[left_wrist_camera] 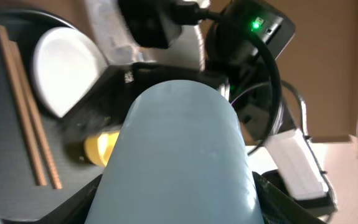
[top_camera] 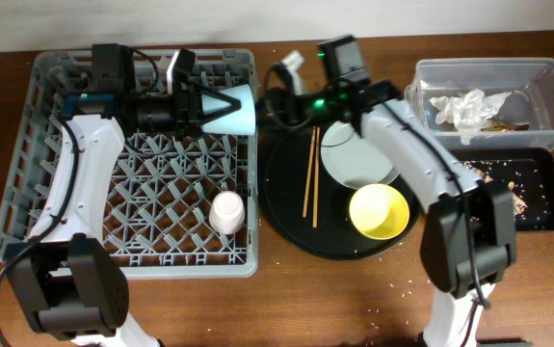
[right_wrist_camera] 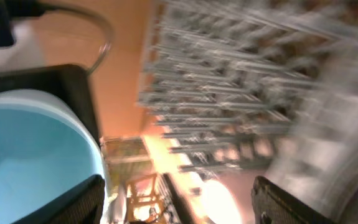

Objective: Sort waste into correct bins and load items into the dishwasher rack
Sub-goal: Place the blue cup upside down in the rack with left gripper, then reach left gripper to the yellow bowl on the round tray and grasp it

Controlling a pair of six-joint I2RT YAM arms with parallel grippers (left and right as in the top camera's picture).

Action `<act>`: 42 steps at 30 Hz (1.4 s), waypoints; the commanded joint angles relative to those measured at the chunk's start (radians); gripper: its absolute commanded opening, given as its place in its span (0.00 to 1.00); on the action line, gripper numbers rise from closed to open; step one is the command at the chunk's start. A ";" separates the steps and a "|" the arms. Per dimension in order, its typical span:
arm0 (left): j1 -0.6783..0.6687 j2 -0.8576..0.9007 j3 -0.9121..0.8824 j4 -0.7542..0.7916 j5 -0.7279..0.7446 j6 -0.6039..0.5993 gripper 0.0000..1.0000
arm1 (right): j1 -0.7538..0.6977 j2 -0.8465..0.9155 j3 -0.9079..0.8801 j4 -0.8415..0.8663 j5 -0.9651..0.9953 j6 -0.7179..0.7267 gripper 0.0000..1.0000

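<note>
My left gripper (top_camera: 202,108) is shut on the light-blue cup (top_camera: 238,111), held on its side over the right rear edge of the grey dishwasher rack (top_camera: 55,193). The cup fills the left wrist view (left_wrist_camera: 179,155). My right gripper (top_camera: 284,85) is open and empty just right of the cup, which shows at the left of the right wrist view (right_wrist_camera: 29,155). The pink-white cup (top_camera: 226,212) stands in the rack. The white plate (top_camera: 354,159), yellow bowl (top_camera: 380,212) and two chopsticks (top_camera: 310,173) lie on the round black tray (top_camera: 291,226).
The clear tub (top_camera: 537,77) at the back right holds crumpled tissue (top_camera: 469,108). The shallow black tray (top_camera: 541,202) in front of it holds food scraps (top_camera: 508,183). Rice-like crumbs lie on the table near the front.
</note>
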State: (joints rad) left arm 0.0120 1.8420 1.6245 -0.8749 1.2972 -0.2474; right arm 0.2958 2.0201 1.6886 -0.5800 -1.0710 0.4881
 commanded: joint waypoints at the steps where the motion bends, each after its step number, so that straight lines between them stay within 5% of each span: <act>1: 0.003 -0.009 0.012 -0.027 -0.248 0.009 0.44 | -0.129 -0.023 0.006 -0.154 0.124 -0.203 0.77; 7: -0.092 -0.010 0.196 -0.291 -0.856 0.102 0.44 | -0.240 -0.140 0.042 -0.388 0.363 -0.387 0.79; 15: -0.275 0.051 0.207 -0.355 -1.249 0.137 0.44 | -0.271 -0.227 0.051 -0.496 0.513 -0.407 0.82; 23: -0.312 0.204 0.207 -0.387 -1.305 0.137 0.44 | -0.270 -0.227 0.051 -0.532 0.565 -0.407 0.82; 29: -0.317 0.217 0.210 -0.398 -1.301 0.136 0.85 | -0.270 -0.227 0.051 -0.531 0.571 -0.407 0.82; 42: -0.389 0.217 0.555 -0.472 -1.153 0.136 0.86 | -0.270 -0.227 0.051 -0.540 0.613 -0.406 0.82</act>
State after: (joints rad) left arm -0.3294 2.0537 2.1429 -1.3678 0.0479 -0.1165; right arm 0.0292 1.7973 1.7309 -1.1164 -0.4984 0.0937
